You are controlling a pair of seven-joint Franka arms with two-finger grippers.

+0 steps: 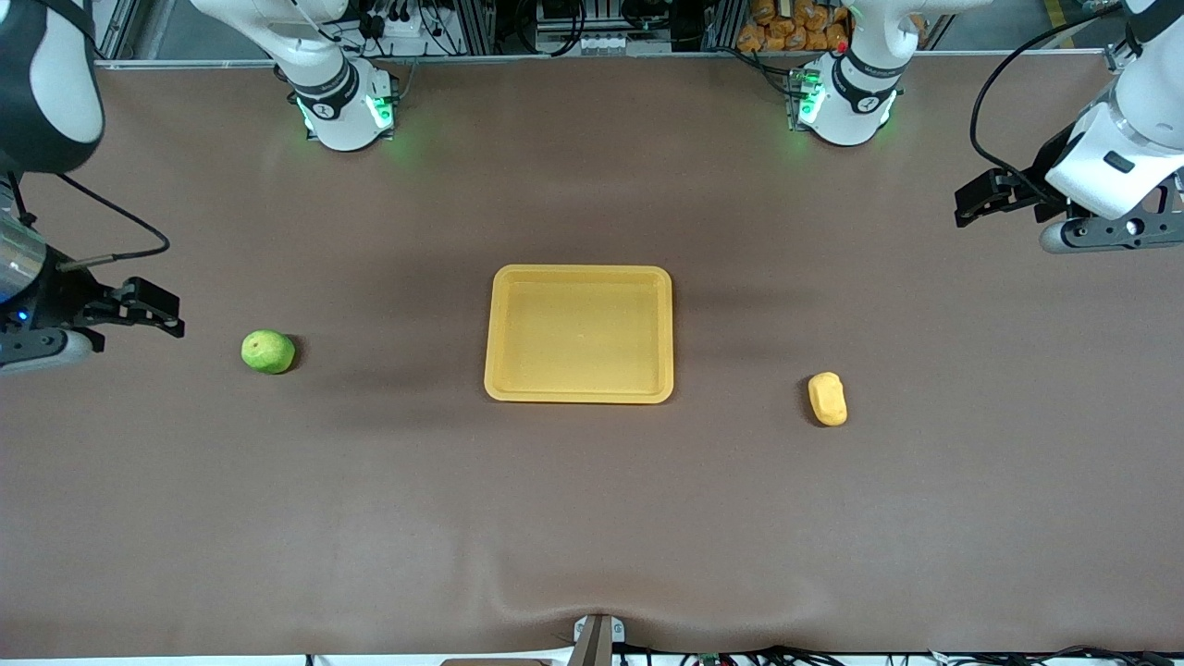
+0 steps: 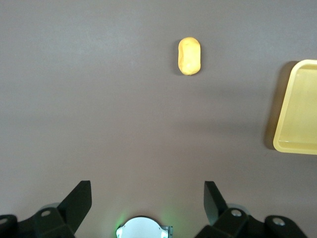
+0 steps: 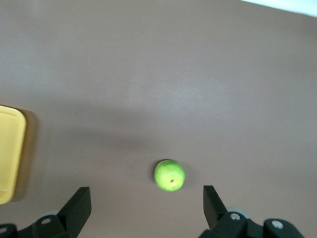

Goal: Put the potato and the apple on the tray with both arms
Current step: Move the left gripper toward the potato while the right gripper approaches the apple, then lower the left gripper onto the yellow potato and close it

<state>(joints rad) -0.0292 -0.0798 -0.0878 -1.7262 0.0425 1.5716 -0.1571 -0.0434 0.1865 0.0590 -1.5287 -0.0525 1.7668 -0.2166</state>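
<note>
The left gripper [image 2: 146,198] hangs over bare table at the left arm's end, its two black fingers spread wide with nothing between them; in its wrist view the potato [image 2: 189,56] lies straight ahead of the open gap, at about twelve o'clock from it, which suggests the hand is lined up for a descent onto that piece. The right gripper [image 3: 146,201] is up over the right arm's end of the table, fingers likewise parted and empty, and the green apple [image 3: 170,175] sits just ahead of the gap, close to centred between the fingertips. On the table, the apple [image 1: 268,351] rests alone on the brown mat [image 1: 592,518], well apart from the yellow tray [image 1: 579,275] at the middle; seen from the front camera it lies at roughly nine o'clock from the tray. The potato [image 1: 827,399] lies at about four o'clock from the tray, its long axis pointing roughly toward the front camera. The tray holds nothing, so neither placement is done; each fruit lies on its own arm's side, probably so that both arms can pick at once.
</note>
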